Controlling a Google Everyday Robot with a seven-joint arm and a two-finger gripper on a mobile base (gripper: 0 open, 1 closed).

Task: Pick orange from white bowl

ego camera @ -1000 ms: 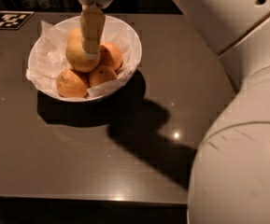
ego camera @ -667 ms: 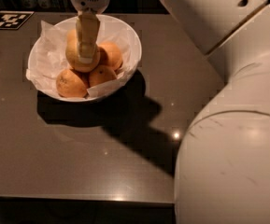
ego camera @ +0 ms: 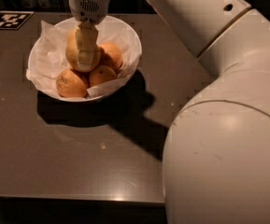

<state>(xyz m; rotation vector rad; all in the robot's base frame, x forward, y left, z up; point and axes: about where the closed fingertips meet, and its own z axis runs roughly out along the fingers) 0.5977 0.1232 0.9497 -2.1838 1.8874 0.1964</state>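
We don't have the orange gripped; lift-out is not yet done.
Past our arm, the white bowl holds smaller fruits; the orange sits among them; the gripper is still open above it; raising it clear remains.

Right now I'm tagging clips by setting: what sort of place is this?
Probably a dim robot test lab: a black-and-white printed marker tag on the dark glossy tabletop, and the robot's gripper over the large pale orange in a paper-lined white bowl.
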